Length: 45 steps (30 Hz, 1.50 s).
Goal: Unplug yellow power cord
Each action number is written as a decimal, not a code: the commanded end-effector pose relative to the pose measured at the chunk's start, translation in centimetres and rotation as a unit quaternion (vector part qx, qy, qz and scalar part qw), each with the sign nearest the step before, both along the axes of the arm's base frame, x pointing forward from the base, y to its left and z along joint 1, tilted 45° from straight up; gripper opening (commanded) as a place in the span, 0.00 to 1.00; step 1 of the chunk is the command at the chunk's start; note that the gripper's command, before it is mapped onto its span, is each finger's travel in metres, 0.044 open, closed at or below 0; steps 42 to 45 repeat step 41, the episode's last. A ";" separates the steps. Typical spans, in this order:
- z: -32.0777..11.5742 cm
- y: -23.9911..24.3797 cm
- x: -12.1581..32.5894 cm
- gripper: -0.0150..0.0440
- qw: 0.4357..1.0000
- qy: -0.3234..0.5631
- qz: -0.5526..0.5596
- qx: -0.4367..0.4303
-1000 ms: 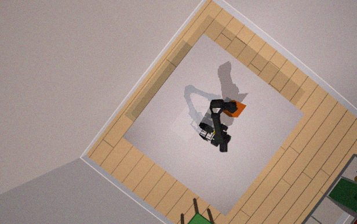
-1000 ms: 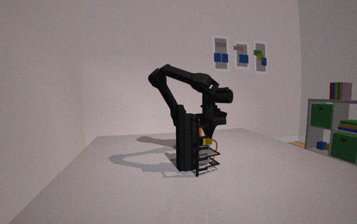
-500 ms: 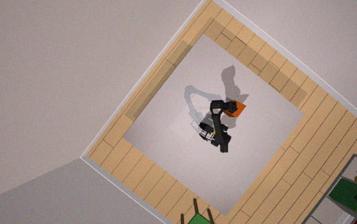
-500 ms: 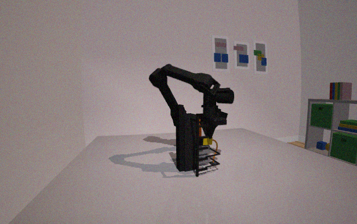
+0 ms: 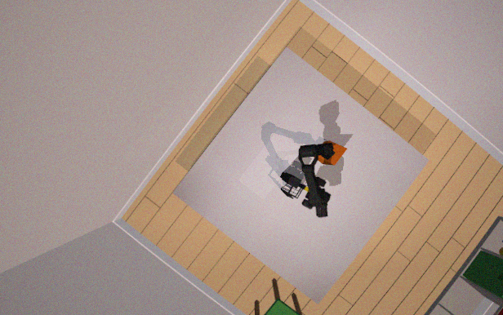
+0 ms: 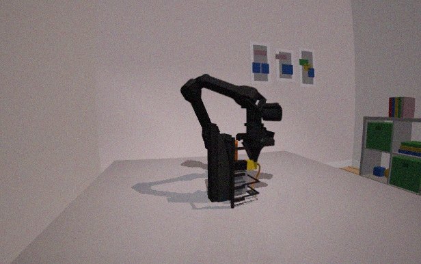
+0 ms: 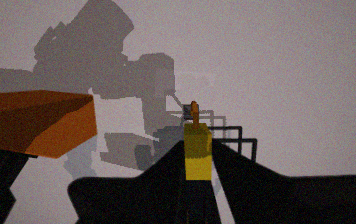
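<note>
The yellow plug [image 5: 306,188] [image 6: 251,165] [image 7: 198,167] stands out from a black block, which looks like the power strip [image 6: 240,165], at the top of a stack with wire frames. Its inner end meets the black face; whether its prongs are still seated cannot be seen. The orange-yellow cord [image 6: 259,169] [image 7: 195,116] leaves its outer end and hangs down beside the frames. My gripper [image 6: 255,161] [image 7: 197,144] points down and is shut on the plug, with a finger on each side of it. In the top view the arm hides the fingertips.
Black wire frames [image 6: 257,180] [image 7: 241,134] jut out below the plug. A tall dark block [image 6: 219,164] stands beside the stack. An orange block [image 5: 337,153] [image 6: 236,146] [image 7: 62,135] stands near the arm, left in the wrist view. A shelf [image 6: 361,157] stands at the right.
</note>
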<state>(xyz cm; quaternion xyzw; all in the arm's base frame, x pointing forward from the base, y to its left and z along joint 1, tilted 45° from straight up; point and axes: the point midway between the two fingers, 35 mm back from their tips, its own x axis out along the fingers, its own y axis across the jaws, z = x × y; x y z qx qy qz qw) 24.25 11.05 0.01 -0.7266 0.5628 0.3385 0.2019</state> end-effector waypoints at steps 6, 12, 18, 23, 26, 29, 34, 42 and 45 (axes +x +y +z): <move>0.3 -0.4 0.3 0.65 1.000 -0.001 -0.002 0.000; -0.1 0.3 0.1 0.92 1.000 -0.001 -0.001 0.001; -2.9 4.4 -1.4 1.00 1.000 -0.001 -0.002 0.002; -3.0 4.6 -1.5 1.00 1.000 -0.001 -0.002 0.002; -3.0 4.6 -1.5 1.00 1.000 -0.001 -0.002 0.002; -3.0 4.6 -1.5 1.00 1.000 -0.001 -0.002 0.002; -3.0 4.6 -1.5 1.00 1.000 -0.001 -0.002 0.002; -3.0 4.6 -1.5 1.00 1.000 -0.001 -0.002 0.002; -3.0 4.6 -1.5 1.00 1.000 -0.001 -0.002 0.002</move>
